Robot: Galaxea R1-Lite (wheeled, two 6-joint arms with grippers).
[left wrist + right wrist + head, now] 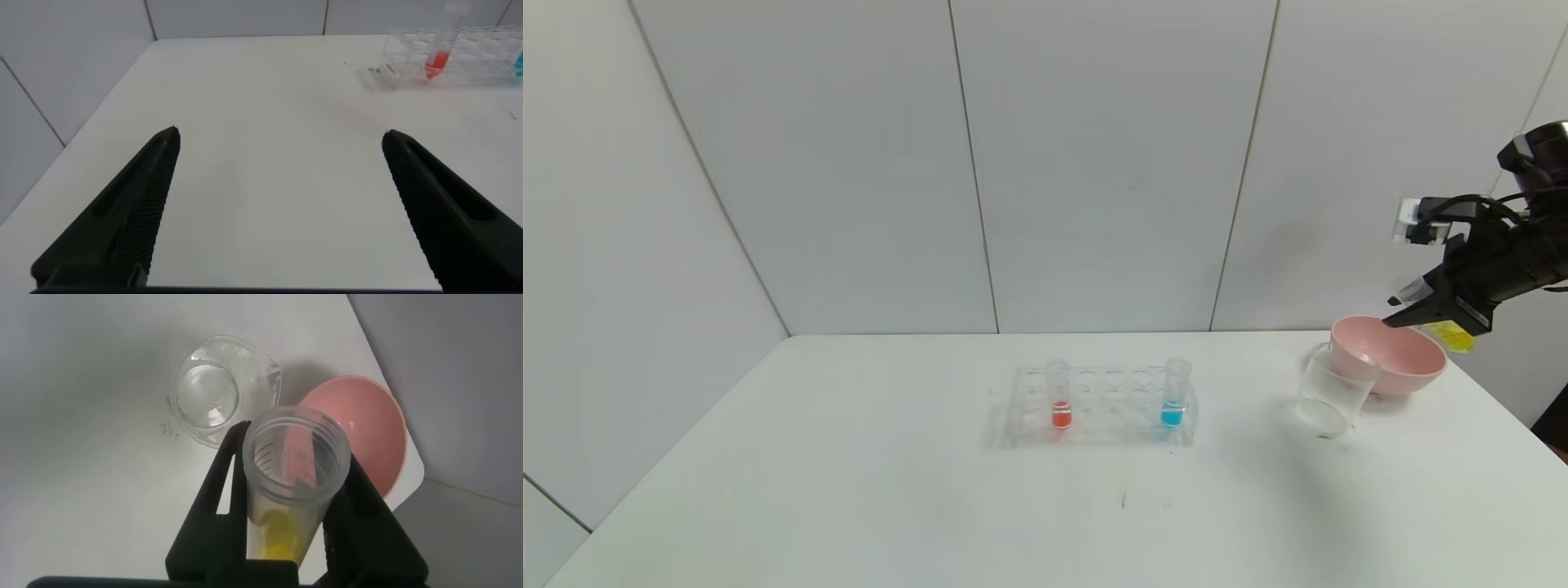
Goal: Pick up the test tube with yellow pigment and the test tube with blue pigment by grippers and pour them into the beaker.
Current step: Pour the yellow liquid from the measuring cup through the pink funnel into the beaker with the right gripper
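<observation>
My right gripper [1409, 312] is raised at the far right, above the pink bowl, and is shut on the test tube with yellow pigment [1450, 335]. In the right wrist view the tube [294, 482] lies tilted between the fingers [214, 498], its mouth pointing out past the gripper [298, 449] and the yellow liquid at its bottom. The empty beaker [1327, 396] stands to the left of it, also in the right wrist view [216, 388]. The test tube with blue pigment [1174, 398] stands upright in the rack's right end. My left gripper [279, 135] is open over bare table, out of the head view.
The clear tube rack [1103, 408] stands mid-table and also holds an orange-red liquid tube [1059, 400] at its left part. The pink bowl [1401, 355] stands close to the beaker near the table's right edge. White wall panels stand behind the table.
</observation>
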